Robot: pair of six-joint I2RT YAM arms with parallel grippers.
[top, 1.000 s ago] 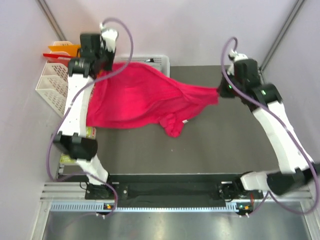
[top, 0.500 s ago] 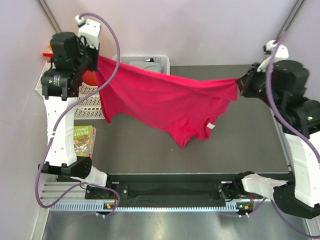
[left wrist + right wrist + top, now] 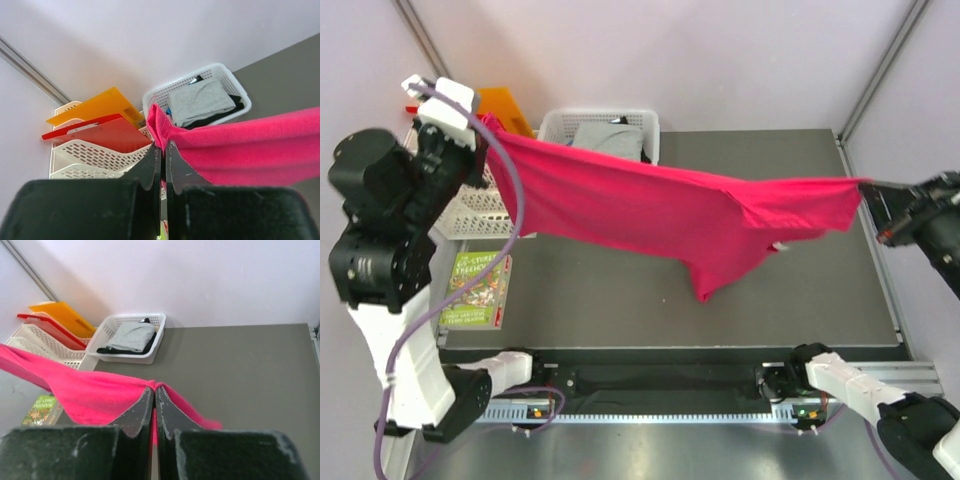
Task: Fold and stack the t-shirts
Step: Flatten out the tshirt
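Note:
The pink-red t-shirt [image 3: 670, 210] hangs stretched in the air between both arms, high above the dark table [image 3: 620, 300], its lower part drooping toward the middle. My left gripper [image 3: 485, 125] is shut on its left corner; the left wrist view shows the jaws [image 3: 163, 145] pinching the cloth [image 3: 240, 150]. My right gripper [image 3: 868, 188] is shut on its right corner; the right wrist view shows the jaws [image 3: 154, 388] pinching the cloth [image 3: 95, 392]. The grey t-shirt [image 3: 605, 138] lies folded on the black one [image 3: 107, 350] in the white basket [image 3: 560, 122].
A white rack [image 3: 475, 205] with an orange folder [image 3: 505, 105] and a red folder [image 3: 95, 135] stands at the far left. A green book [image 3: 475, 290] lies at the table's left edge. A metal rail [image 3: 660, 410] runs along the near edge.
Both arms have risen and drawn apart, lifting the pink-red t-shirt off the table and stretching it out in the air.

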